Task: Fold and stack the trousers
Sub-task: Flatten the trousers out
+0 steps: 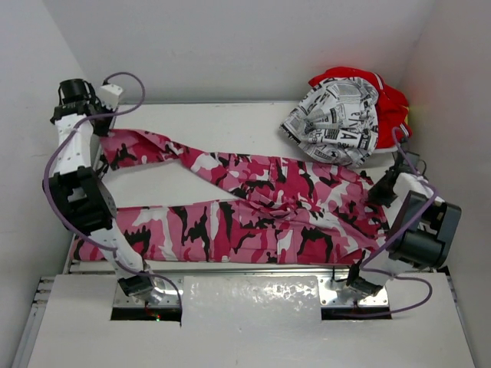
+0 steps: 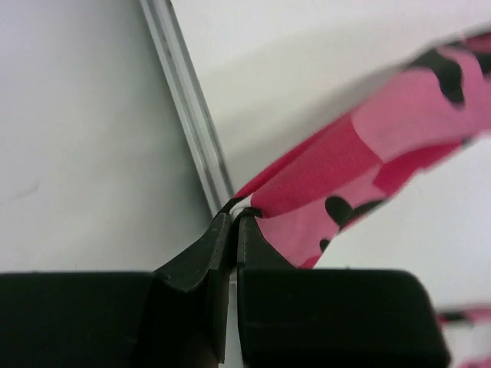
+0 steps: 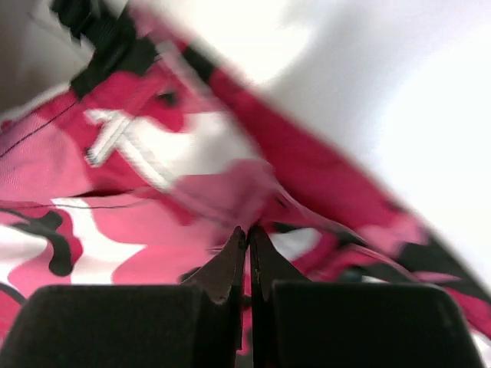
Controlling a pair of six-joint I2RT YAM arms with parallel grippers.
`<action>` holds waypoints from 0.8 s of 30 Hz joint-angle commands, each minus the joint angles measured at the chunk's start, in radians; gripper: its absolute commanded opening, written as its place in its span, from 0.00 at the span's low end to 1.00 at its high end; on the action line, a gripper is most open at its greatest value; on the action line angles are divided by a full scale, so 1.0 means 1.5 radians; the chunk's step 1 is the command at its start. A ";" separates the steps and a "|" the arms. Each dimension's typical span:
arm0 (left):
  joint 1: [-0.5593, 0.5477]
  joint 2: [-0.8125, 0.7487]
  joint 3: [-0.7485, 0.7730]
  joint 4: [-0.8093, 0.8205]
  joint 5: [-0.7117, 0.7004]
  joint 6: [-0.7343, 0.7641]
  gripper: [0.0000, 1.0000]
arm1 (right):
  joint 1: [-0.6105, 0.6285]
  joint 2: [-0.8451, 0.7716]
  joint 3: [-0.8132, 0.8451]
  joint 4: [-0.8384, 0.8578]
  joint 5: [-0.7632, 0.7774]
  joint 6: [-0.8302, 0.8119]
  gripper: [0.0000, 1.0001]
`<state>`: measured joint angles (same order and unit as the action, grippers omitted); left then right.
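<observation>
Camouflage trousers [image 1: 253, 215] lie spread lengthwise across the table [image 1: 230, 123], waist toward the right and the two legs running left. The near leg lies flat along the front edge. The far leg angles away to the back left corner, so the legs form a narrow V.

The left gripper [image 2: 233, 222] is at the end of that far leg, its jaws pressed together with a thin edge of the pink cloth pinched between the tips. The right gripper [image 3: 247, 234] is at the waist end, its jaws likewise closed, nipping a fold of the camouflage fabric; this wrist view is blurred.

In the far right corner, apart from the spread pair, the newsprint-patterned trousers [image 1: 337, 123] sit bunched on top of the red trousers [image 1: 393, 100], which show behind and to the right.
</observation>
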<state>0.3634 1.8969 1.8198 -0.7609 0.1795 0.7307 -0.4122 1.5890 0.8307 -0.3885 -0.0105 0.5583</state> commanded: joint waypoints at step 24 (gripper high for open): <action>-0.020 -0.260 -0.213 -0.091 0.188 0.333 0.00 | 0.325 -0.159 0.178 0.047 -0.069 -0.170 0.43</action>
<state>0.3191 1.5879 1.6157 -0.7822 0.4446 1.1233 -0.0303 1.3678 1.0645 -0.3717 -0.0364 0.3470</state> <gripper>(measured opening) 0.025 0.412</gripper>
